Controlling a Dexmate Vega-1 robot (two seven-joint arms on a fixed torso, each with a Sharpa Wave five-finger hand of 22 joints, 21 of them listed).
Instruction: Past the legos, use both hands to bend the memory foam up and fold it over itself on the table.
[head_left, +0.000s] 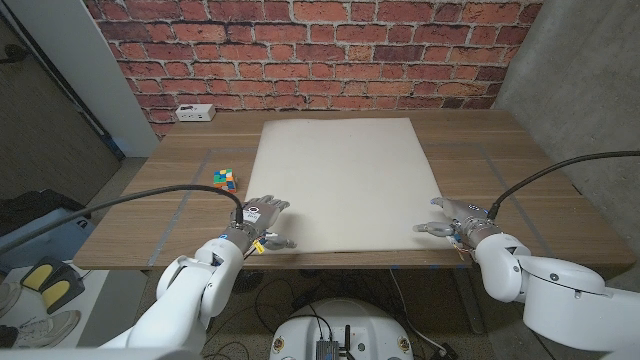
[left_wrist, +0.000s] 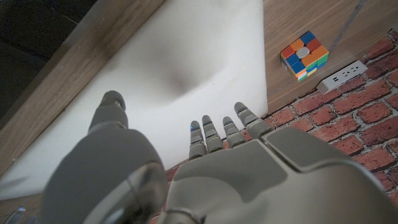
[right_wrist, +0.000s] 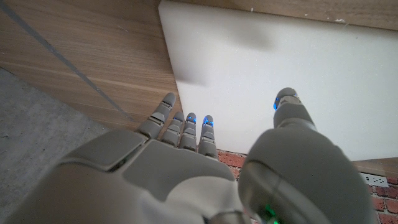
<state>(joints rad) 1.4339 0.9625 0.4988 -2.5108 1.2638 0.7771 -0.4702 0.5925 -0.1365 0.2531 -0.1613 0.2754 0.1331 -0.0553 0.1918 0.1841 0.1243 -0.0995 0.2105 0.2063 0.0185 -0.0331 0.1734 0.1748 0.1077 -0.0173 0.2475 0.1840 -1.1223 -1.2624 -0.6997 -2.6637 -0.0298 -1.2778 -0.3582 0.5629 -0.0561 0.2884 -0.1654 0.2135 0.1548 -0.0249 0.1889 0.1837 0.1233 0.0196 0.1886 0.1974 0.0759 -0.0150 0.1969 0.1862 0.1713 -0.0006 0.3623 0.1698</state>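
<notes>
No legible text, labels, brands, numbers or signs anywhere.

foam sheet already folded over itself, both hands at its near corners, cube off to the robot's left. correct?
Not folded. The head view shows the memory foam lying flat in a single layer on the table. The rest holds: the left hand and right hand sit at its near corners, and the cube is off to the robot's left.

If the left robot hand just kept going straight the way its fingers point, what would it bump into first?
Probably the white foam sheet: the left robot hand already has its fingers at the near left corner, pointing along it. How high they hover is unclear.
</notes>
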